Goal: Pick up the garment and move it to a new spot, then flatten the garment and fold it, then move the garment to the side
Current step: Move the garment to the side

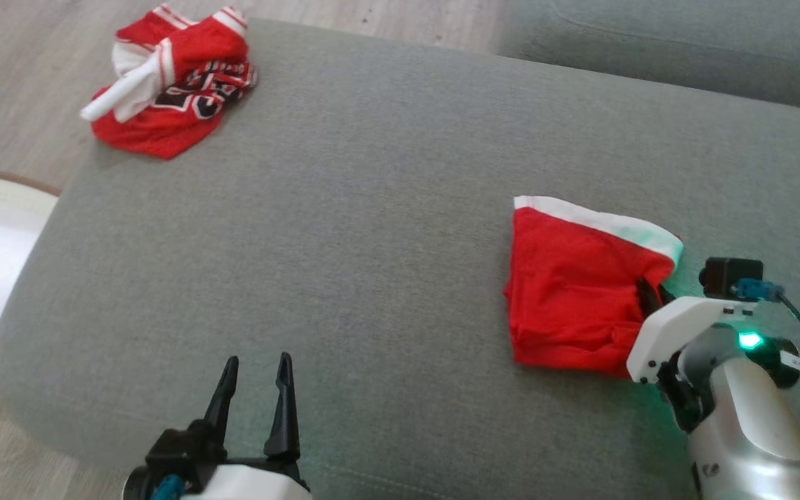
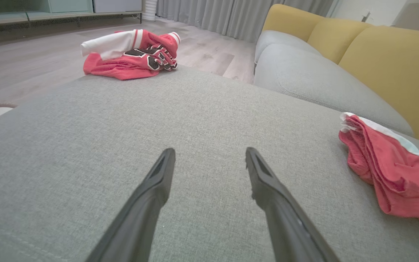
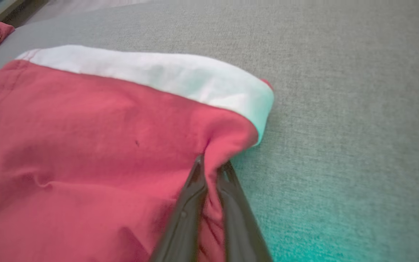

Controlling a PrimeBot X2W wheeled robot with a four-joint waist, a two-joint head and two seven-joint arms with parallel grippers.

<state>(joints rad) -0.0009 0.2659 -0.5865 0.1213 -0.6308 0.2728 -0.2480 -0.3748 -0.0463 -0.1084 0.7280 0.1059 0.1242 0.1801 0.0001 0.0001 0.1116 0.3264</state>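
The right gripper (image 3: 213,163) is clenching the red garment (image 1: 573,292) at its right edge; the left gripper (image 1: 257,359) is hovering released, well apart leftward.

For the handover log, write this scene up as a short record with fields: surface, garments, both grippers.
surface: grey cushion
garment in work: folded red garment, white band on top edge, right side of cushion
right arm: right gripper shut on the garment's edge
left arm: left gripper open, empty, over bare cushion
elsewhere: crumpled jersey, far left corner; white basket beside cushion, left
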